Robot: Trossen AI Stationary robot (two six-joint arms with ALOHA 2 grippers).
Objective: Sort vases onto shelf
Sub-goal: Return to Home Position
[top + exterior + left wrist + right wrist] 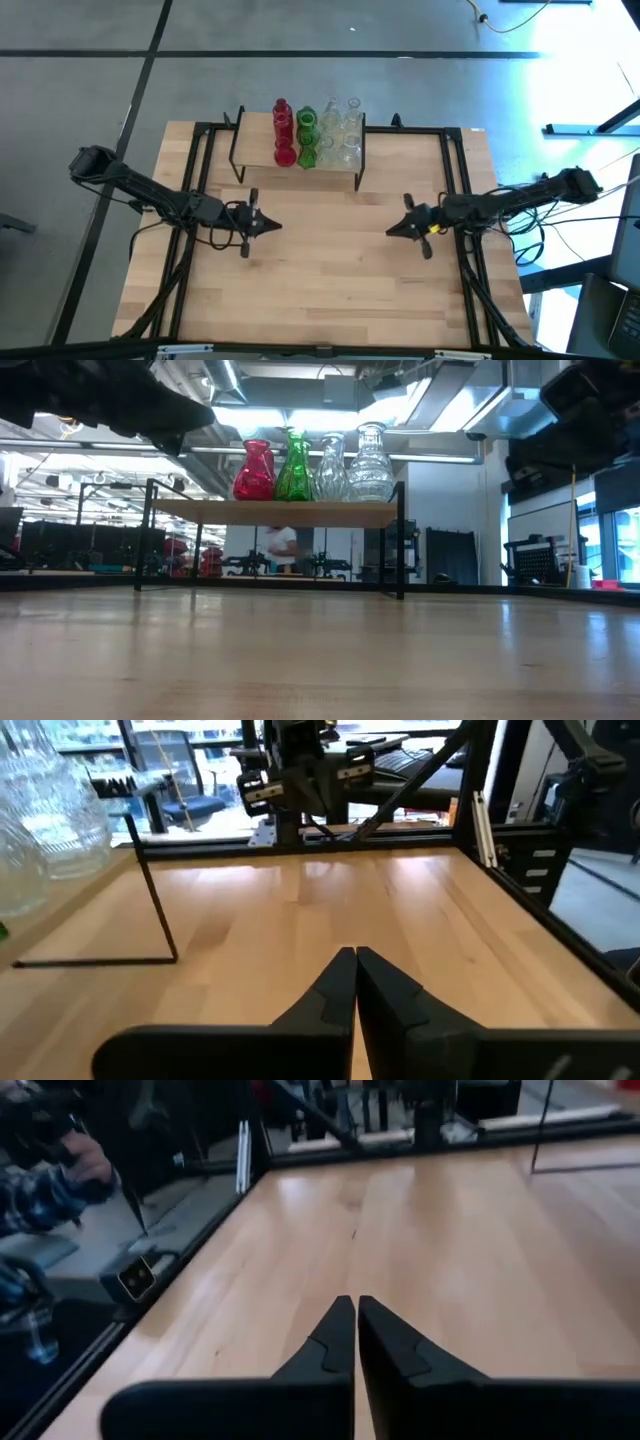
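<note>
Desk (330,270): light wood with a black frame round it, and grey floor on every side but 6 o'clock in my overhead feed.
Shelf (255,140): parked at the desk's 12 o'clock edge, up on thin black legs.
Red vases (283,135): one row at the 9 o'clock end of the group standing on the shelf.
Green vases (307,135): the next row toward 3 o'clock, just beside the red ones.
Clear vases (342,130): they take the 3 o'clock side, packed close to the green ones. I can't count them reliably from here.
Left end effector (272,225): hangs over bare desk at roughly 7 o'clock from the shelf, well apart from it, with its fingers pressed together tip to tip.
Right end effector (392,230): sits at roughly 5 o'clock from the shelf and points across at the left one. Its fingers are pressed together too.
Low feed: same order on the shelf, red at 9 o'clock running to clear at 3 o'clock.
</note>
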